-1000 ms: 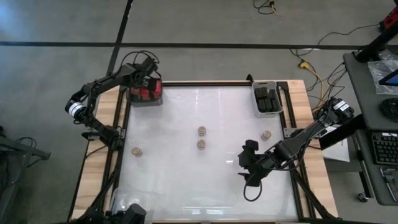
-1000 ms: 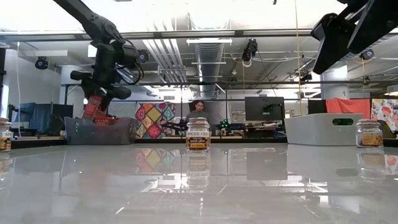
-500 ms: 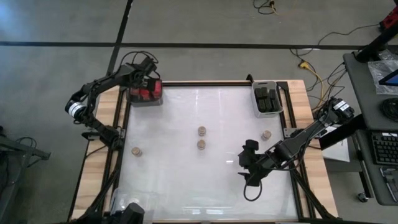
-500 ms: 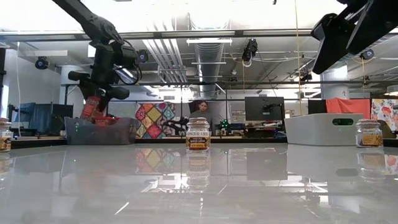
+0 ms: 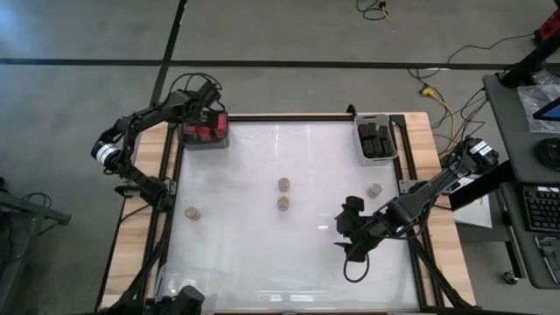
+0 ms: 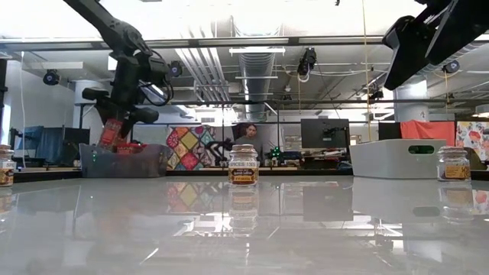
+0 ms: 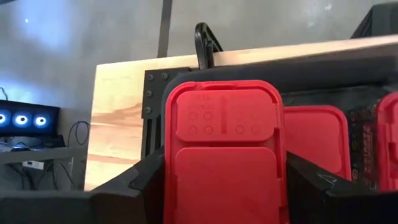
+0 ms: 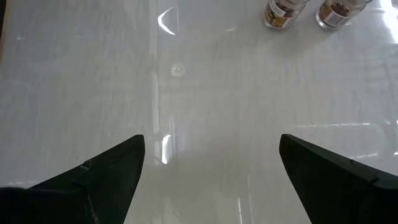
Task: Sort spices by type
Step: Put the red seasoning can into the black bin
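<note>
My left gripper (image 5: 203,116) is at the table's far left corner, over a clear bin (image 5: 206,140) that holds several red blocky spice containers (image 7: 317,140). It is shut on one more red container (image 7: 224,155). In the low view this container (image 6: 111,132) hangs tilted, with its lower end at about the height of the bin's rim (image 6: 126,149). My right gripper (image 5: 350,229) is open and empty above the bare table at the near right. Several round tan-topped jars (image 5: 284,185) (image 5: 192,212) (image 5: 375,189) stand upright on the table. My left gripper pinches the red container between its two fingers (image 7: 146,180), which lie on its two long side edges (image 7: 166,168). Its lidded face is turned toward the wrist camera. The fingers come from above, slanting down. The container hangs tilted below them; I cannot tell whether it touches the containers in the bin.
A grey bin (image 5: 376,140) with black blocky containers stands at the far right corner. Two jars (image 8: 283,12) stand side by side at the table's middle, ahead of my right gripper. The near half of the table is bare.
My left gripper has barely moved with the red container, still over the clear bin. The container stays tilted in the hold.
</note>
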Tool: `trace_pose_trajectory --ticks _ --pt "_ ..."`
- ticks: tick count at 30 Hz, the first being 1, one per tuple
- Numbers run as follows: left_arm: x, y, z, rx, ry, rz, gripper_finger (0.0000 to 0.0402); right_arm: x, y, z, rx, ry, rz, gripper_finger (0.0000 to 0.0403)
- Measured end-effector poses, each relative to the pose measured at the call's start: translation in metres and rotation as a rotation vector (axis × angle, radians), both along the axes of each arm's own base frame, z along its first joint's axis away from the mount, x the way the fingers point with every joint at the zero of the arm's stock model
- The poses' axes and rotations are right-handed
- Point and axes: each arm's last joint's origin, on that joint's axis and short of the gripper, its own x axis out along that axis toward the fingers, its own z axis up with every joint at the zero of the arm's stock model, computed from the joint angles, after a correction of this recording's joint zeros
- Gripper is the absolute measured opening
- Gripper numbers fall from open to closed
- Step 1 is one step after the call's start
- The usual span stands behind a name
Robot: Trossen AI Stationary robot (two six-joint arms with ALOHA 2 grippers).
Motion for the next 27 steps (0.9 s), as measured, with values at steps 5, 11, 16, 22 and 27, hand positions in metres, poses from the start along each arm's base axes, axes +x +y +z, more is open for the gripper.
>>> trace_pose_trajectory --ticks 5,11,16,22,27 --pt "0.002 0.004 -0.009 0.003 0.047 0.023 0.0198 0.000 0.000 0.000 0.001 -0.004 0.002 0.0364" --pt "0.006 0.008 -0.028 -0.050 0.119 0.039 0.0198 -0.001 0.001 -0.001 0.004 0.000 0.003 0.0364" --pt "0.007 0.010 -0.032 -0.056 0.130 0.045 0.0198 -0.002 0.001 -0.002 0.007 0.004 -0.004 0.0364" --pt "0.007 0.010 -0.032 -0.058 0.128 0.044 0.0198 -0.002 0.001 -0.001 0.008 0.003 -0.004 0.0364" --pt "0.007 0.009 -0.032 -0.065 0.131 0.041 0.0209 -0.002 0.001 -0.001 0.008 0.003 -0.004 0.0364"
